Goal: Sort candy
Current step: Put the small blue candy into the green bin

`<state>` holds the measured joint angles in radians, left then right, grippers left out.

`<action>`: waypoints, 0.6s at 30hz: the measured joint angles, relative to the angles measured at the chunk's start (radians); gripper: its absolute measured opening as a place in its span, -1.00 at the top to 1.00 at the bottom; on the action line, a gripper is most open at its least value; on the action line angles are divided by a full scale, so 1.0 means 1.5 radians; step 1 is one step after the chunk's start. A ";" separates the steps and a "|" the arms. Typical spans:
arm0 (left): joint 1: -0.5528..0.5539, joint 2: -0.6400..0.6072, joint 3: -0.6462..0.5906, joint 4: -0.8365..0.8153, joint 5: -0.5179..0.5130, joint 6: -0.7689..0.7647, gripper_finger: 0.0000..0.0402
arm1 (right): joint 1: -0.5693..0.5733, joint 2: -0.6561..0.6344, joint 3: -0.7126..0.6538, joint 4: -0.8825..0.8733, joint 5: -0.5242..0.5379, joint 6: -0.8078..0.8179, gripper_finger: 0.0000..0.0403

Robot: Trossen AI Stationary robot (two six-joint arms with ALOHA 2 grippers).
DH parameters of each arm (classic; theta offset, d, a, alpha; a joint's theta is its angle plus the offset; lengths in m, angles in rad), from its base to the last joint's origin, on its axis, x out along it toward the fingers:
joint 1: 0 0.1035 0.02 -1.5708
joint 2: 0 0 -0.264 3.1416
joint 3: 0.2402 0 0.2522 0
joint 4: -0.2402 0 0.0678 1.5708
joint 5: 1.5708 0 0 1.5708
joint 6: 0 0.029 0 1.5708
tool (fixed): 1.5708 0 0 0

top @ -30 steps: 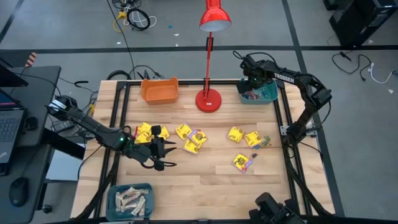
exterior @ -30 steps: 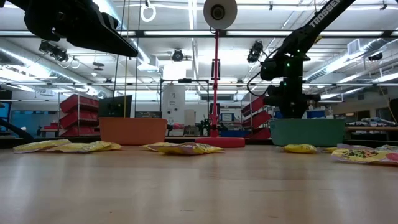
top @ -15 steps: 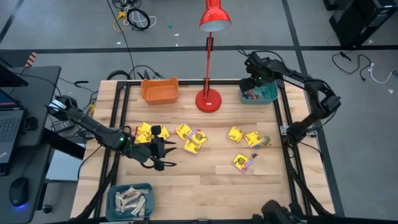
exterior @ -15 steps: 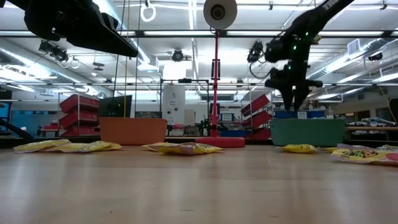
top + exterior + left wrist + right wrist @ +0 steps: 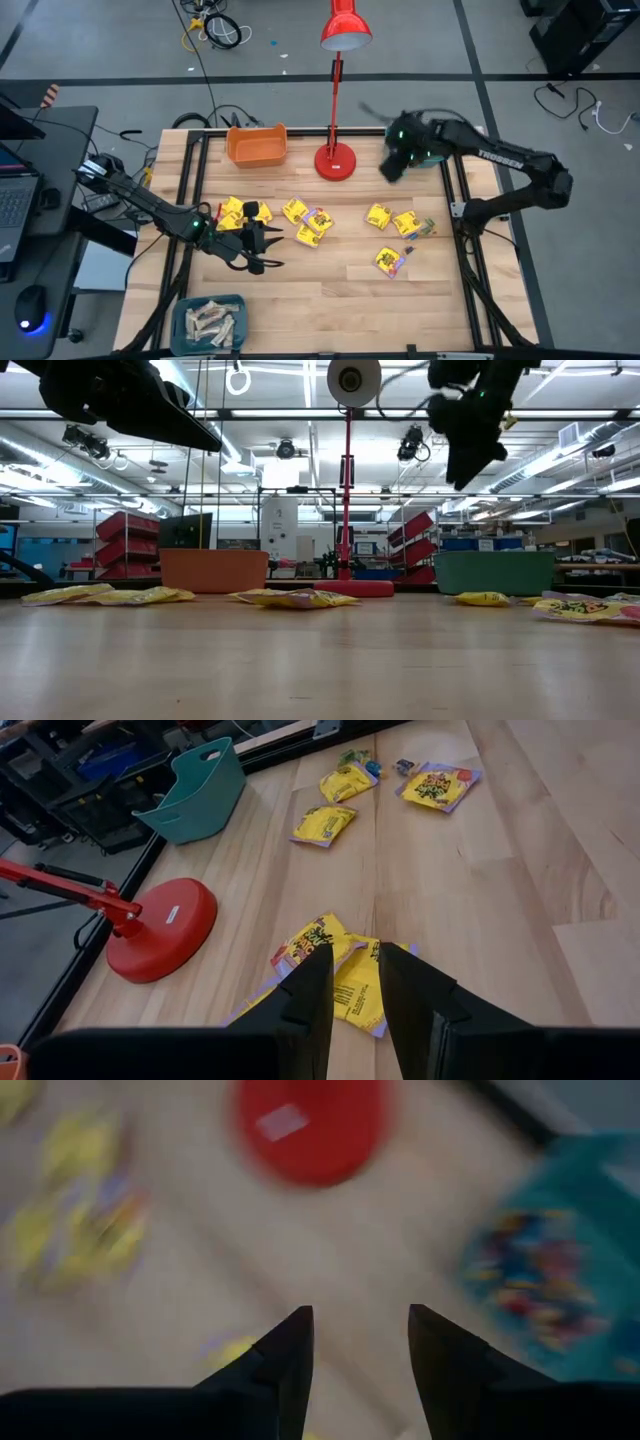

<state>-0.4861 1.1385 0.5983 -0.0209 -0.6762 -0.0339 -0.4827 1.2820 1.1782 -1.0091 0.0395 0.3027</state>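
high view: right tool (image 5: pixel 392 170) open, empty

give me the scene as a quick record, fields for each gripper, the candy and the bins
left gripper: open, empty, raised over the wooden table, beside yellow packets
right gripper: open, empty, raised near the round red lamp base
candy: yellow square packets scattered across the table's middle
teal plastic bin, far right: small colourful pieces inside
teal plastic bin, near left: pale beige bars
orange plastic bin: looks empty
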 joint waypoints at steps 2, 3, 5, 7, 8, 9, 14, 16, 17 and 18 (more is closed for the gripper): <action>0.000 0.000 0.000 0.000 0.000 0.000 0.56 | 0.067 -0.004 0.000 -0.022 -0.026 -0.034 0.26; 0.000 0.000 0.000 0.000 0.000 -0.001 0.56 | 0.100 -0.004 0.000 -0.036 -0.031 -0.050 0.26; 0.000 0.000 0.000 0.000 0.000 -0.003 0.56 | 0.170 -0.004 0.000 -0.068 -0.032 -0.061 0.26; 0.000 0.000 0.000 0.000 0.000 -0.003 0.56 | 0.233 -0.001 -0.003 -0.080 -0.030 -0.048 0.26; 0.000 0.000 0.000 0.000 0.000 -0.003 0.56 | 0.261 0.000 -0.007 -0.085 -0.025 -0.038 0.26; 0.000 0.000 0.000 0.000 0.000 -0.003 0.56 | 0.288 0.002 -0.013 -0.087 -0.022 -0.026 0.26; 0.000 0.000 0.000 -0.001 0.000 -0.003 0.56 | 0.401 0.005 -0.055 -0.089 0.021 0.037 0.26; 0.000 0.000 0.000 -0.003 0.000 -0.003 0.56 | 0.435 0.005 -0.074 -0.091 0.046 0.051 0.26; 0.000 0.000 0.000 -0.002 0.000 -0.003 0.56 | 0.450 0.005 -0.083 -0.094 0.051 0.057 0.26; 0.000 0.000 0.000 -0.002 0.000 -0.003 0.56 | 0.463 0.005 -0.092 -0.098 0.053 0.061 0.26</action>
<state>-0.4862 1.1381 0.5983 -0.0238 -0.6762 -0.0380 0.2125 1.2888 1.0395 -1.1556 0.1187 0.3942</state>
